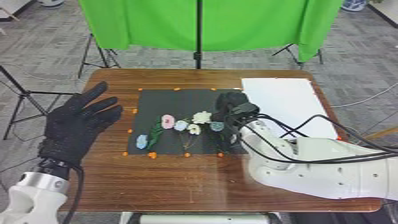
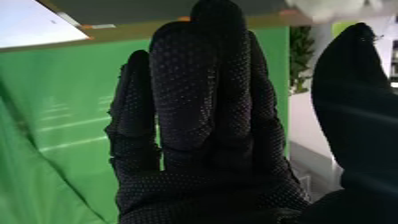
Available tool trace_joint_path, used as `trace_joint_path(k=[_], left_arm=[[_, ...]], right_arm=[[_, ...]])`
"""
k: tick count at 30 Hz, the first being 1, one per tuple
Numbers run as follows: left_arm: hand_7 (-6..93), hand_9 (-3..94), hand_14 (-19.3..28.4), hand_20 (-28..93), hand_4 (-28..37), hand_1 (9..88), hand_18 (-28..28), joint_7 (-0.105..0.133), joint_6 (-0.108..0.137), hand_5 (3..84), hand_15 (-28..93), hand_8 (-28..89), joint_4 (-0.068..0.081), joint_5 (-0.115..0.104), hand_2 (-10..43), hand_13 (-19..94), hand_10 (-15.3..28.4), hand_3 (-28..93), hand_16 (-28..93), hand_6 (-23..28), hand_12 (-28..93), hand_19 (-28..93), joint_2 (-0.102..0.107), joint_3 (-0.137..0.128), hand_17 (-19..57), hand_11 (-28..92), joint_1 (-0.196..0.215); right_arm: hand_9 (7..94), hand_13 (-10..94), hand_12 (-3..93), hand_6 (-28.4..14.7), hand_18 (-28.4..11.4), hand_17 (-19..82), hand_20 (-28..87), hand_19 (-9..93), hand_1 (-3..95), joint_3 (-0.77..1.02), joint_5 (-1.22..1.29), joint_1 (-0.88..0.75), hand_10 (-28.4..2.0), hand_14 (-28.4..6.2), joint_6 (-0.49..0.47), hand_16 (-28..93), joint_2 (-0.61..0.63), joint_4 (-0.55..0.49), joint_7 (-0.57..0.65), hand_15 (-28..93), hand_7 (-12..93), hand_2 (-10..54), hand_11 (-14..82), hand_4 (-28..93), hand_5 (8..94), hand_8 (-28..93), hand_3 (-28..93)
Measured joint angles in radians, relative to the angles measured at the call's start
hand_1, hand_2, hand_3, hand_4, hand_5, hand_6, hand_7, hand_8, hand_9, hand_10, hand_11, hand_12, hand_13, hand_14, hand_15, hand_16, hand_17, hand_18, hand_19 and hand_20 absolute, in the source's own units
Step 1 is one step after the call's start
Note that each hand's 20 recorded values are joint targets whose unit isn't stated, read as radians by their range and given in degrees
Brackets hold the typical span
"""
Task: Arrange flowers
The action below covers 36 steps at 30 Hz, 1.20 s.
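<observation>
The flowers (image 1: 202,117) are laid in a row on the dark mat (image 1: 169,99). Beside them the right hand (image 1: 234,104) is held partly closed, thumb apart; the left hand (image 1: 73,125), fingers spread, is held at the table's (image 1: 178,185) left edge

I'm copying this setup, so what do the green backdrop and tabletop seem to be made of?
The green backdrop looks like mostly matte fabric, hanging in folds. The brown tabletop shows streaky grain, so probably smooth wood, though laminate is possible.
</observation>
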Motion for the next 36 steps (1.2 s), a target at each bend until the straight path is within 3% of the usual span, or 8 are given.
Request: trace_joint_path(k=[5,11,17,22,28,32,36], left_arm=[[14.6,29.7,27.8,15,-27.8,22.0,25.7,0.028,0.013,33.9,52,-10,-0.013,-0.001,7.9,22,20.5,77,-11,8.8,10,59,-0.002,-0.008,-8.7,29,0.035],[14.4,29.6,27.8,15,-28.0,21.8,25.8,0.119,0.042,33.8,52,-10,-0.034,-0.007,7.9,22,20.4,77,-11,8.6,10,59,-0.007,-0.025,-8.6,28,0.13],[13.5,28.1,27.6,14,-28.2,20.8,26.2,0.141,0.063,32.7,50,-10,-0.036,-0.013,7.9,22,19.3,76,-11,7.7,9,58,-0.018,-0.028,-9.0,25,0.18],[13.0,25.7,26.2,11,-28.3,19.1,27.5,0.168,0.059,30.9,46,-10,-0.028,-0.023,7.2,20,17.3,76,-9,5.0,10,52,-0.024,-0.034,-11.3,22,0.206],[12.8,26.9,26.2,10,-28.3,18.9,26.7,0.232,0.044,30.8,45,-10,-0.003,-0.037,6.8,20,17.6,76,-8,4.8,11,51,-0.029,-0.035,-11.2,22,0.237],[12.8,27.2,26.4,11,-28.3,18.8,26.5,0.234,0.043,30.3,45,-10,0.006,-0.042,6.7,21,17.7,76,-8,4.8,11,52,-0.029,-0.026,-10.9,22,0.237],[13.1,27.2,26.5,11,-28.3,18.8,26.6,0.234,0.043,29.5,45,-10,0.011,-0.046,6.7,21,17.7,76,-8,4.4,11,54,-0.029,-0.014,-9.9,22,0.234]], right_arm=[[80.8,75,15.9,0.8,-18.8,29,13,84,30.4,0.1,0.006,-0.039,-10.9,-7.2,-0.001,16,0.027,-0.054,-0.002,61,15,-9.5,24.3,-28,66.9,-13,74],[70.7,64,14.7,-1.0,-17.9,21,9,75,27.4,0.447,0.136,-0.246,-12.4,-10.6,-0.062,13,0.113,-0.182,-0.089,59,15,-5.5,21.7,-28,60.9,-12,76],[60.3,52,13.1,-2.1,-18.8,15,9,66,23.6,0.732,0.468,-0.502,-15.1,-15.6,-0.203,8,0.2,-0.234,-0.335,51,16,0.0,18.2,-28,56.3,-13,77],[55.8,47,12.5,-1.6,-18.7,12,11,60,22.4,0.956,0.693,-0.763,-14.9,-16.3,-0.194,8,0.215,-0.239,-0.515,43,15,1.2,15.0,-28,54.3,-13,79],[50.5,42,12.6,-0.6,-19.2,9,13,55,21.6,1.234,0.983,-1.049,-14.1,-17.4,-0.212,9,0.238,-0.239,-0.661,36,15,1.6,11.4,-28,50.0,-13,79],[49.1,40,12.6,0.3,-19.7,8,14,54,21.1,1.41,1.179,-1.189,-14.2,-17.6,-0.319,10,0.248,-0.215,-0.716,34,14,2.0,10.7,-28,47.3,-13,80],[48.4,40,12.7,0.9,-20.0,7,15,54,20.7,1.525,1.316,-1.249,-14.1,-17.7,-0.328,11,0.256,-0.195,-0.744,34,14,2.3,10.2,-28,46.1,-12,80]])
